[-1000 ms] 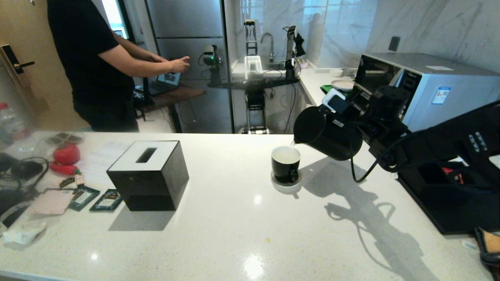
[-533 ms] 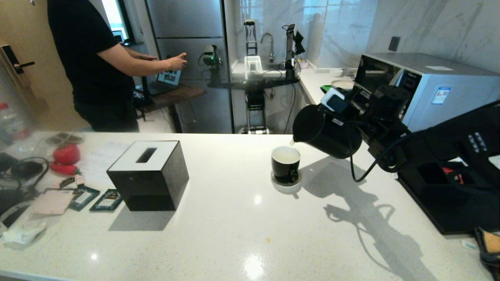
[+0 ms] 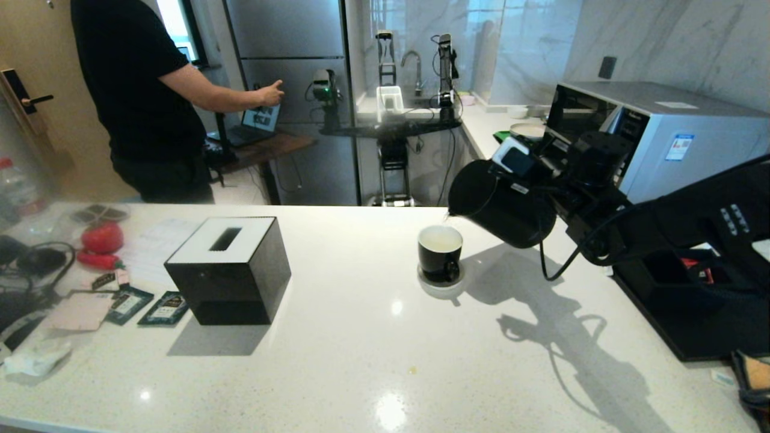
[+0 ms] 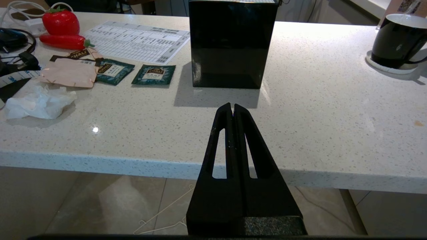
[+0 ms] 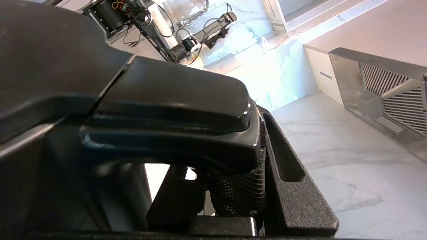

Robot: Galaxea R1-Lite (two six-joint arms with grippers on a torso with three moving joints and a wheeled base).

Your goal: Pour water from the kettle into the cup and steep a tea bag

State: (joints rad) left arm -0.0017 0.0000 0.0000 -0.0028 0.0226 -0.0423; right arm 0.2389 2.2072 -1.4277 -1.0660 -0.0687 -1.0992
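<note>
Our right pincer (image 5: 233, 186) grips the kettle (image 3: 499, 204) by its stiff handle, heavy and tilted above the fragile cup (image 3: 440, 252); left pincer (image 4: 233, 110) closed, idle off the table (image 3: 361, 361).

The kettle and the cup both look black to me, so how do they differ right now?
The kettle is much bigger than the cup. The kettle hangs tilted in the air, held by the right tool; the cup stands upright on a white saucer. The kettle looks matte, the cup glossy with a white inside. Both are black with a side handle.
</note>
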